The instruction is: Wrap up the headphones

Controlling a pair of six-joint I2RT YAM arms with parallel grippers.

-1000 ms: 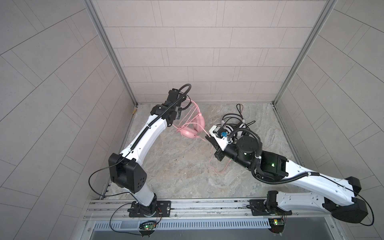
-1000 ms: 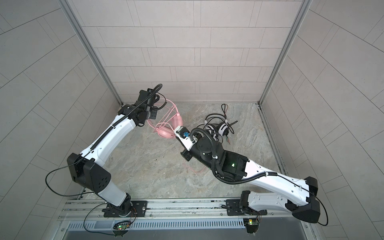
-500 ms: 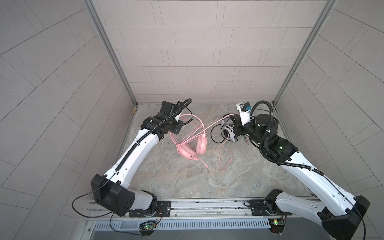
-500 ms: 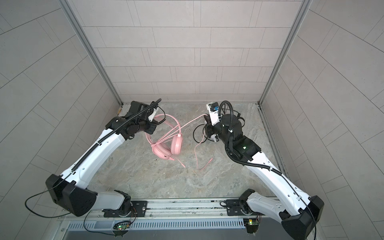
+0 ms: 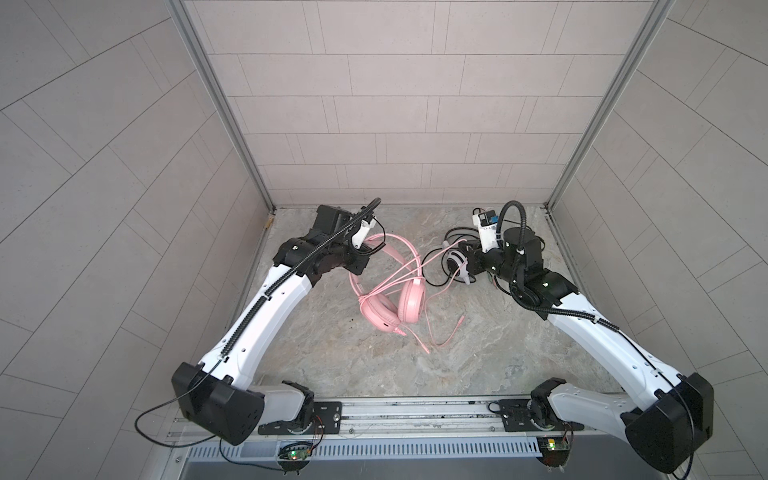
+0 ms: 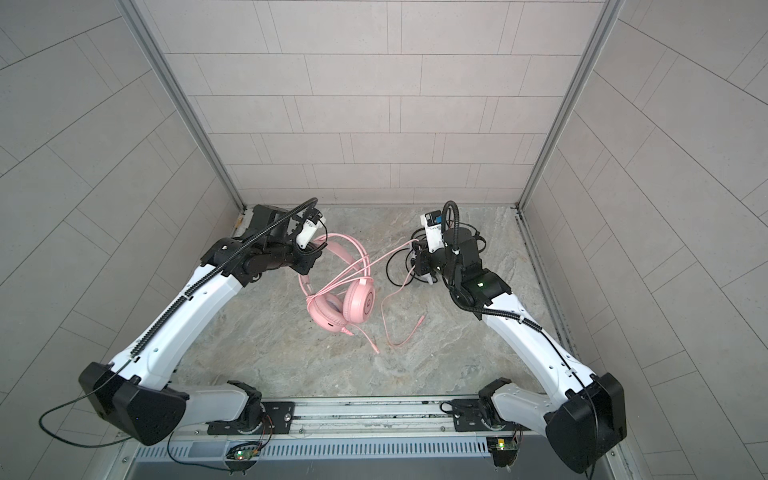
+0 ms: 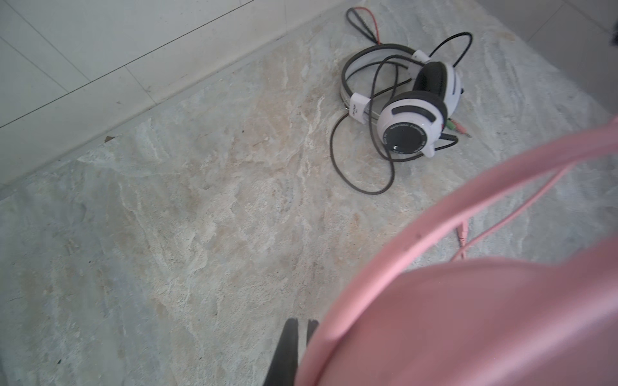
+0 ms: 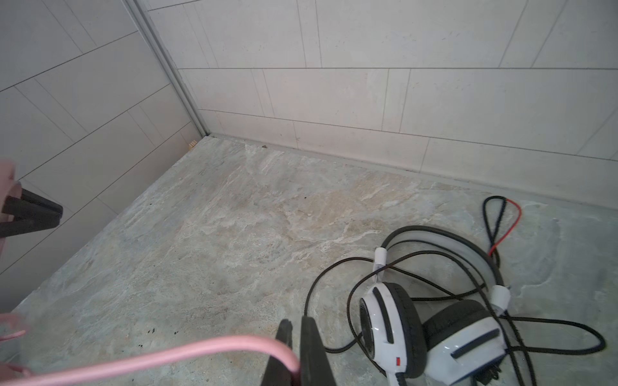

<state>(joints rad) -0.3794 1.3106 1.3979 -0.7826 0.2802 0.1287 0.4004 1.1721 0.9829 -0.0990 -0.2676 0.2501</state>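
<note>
The pink headphones (image 5: 392,307) hang above mid-floor with the earcups low and the headband (image 6: 349,249) raised toward the back left. My left gripper (image 5: 360,267) (image 7: 302,326) is shut on that headband, which fills the near side of the left wrist view (image 7: 468,317). The pink cable (image 5: 432,255) crosses the headband and runs to my right gripper (image 6: 417,259) (image 8: 296,326), which is shut on it. Its loose end (image 5: 442,334) curls on the floor. The white-and-black headphones (image 7: 411,113) (image 8: 434,334) lie at the back right in their tangled black cable, beside the right gripper.
Tiled walls close in the stone floor (image 5: 374,365) on three sides. A metal rail (image 5: 395,415) carrying both arm bases runs along the front. A red-and-black wire loop (image 8: 501,220) lies by the back wall. A small tan bit (image 5: 269,222) sits in the back left corner.
My right gripper swung from the middle to the back right, drawing the pink cable out. The left arm brought the pink headphones toward the front. Little has moved in the last half second.
</note>
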